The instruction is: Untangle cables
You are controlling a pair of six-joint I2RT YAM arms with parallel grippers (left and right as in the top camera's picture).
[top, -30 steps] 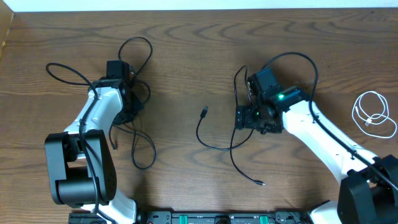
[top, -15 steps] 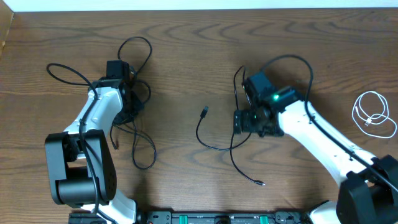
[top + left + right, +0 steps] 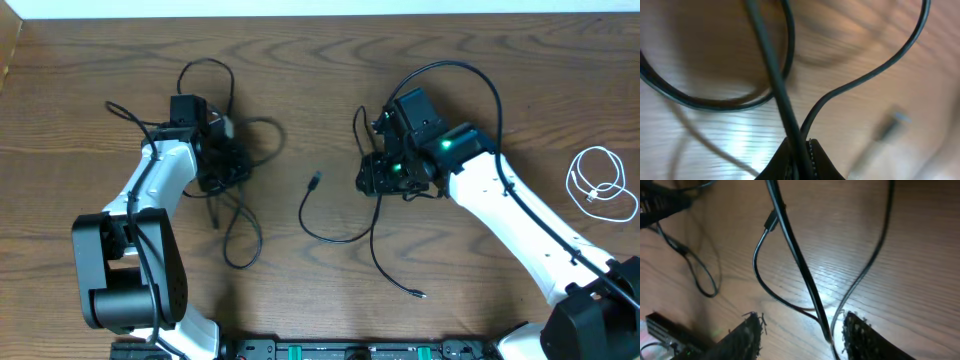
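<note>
A tangle of black cables [image 3: 215, 200] lies at the left, with loops spreading above and below my left gripper [image 3: 228, 166]. In the left wrist view that gripper [image 3: 800, 155] is shut on black cable strands [image 3: 775, 75] that cross between its tips. Another black cable [image 3: 335, 240] curves across the middle, from a plug [image 3: 314, 180] to a second end [image 3: 418, 294]. My right gripper [image 3: 370, 178] hovers over it. In the right wrist view its jaws [image 3: 802, 330] stand apart with a black strand [image 3: 795, 255] running between them, close to the right finger [image 3: 860, 335].
A short white cable [image 3: 600, 185] lies coiled on its own at the far right of the wooden table [image 3: 300, 100]. The thick black wire of the right arm arches over its wrist [image 3: 470, 75]. A black rail [image 3: 330, 350] runs along the front edge.
My left gripper moved right, dragging the black tangle with it. My right gripper shifted left and up, its jaws came closer together, and the middle cable slid left.
</note>
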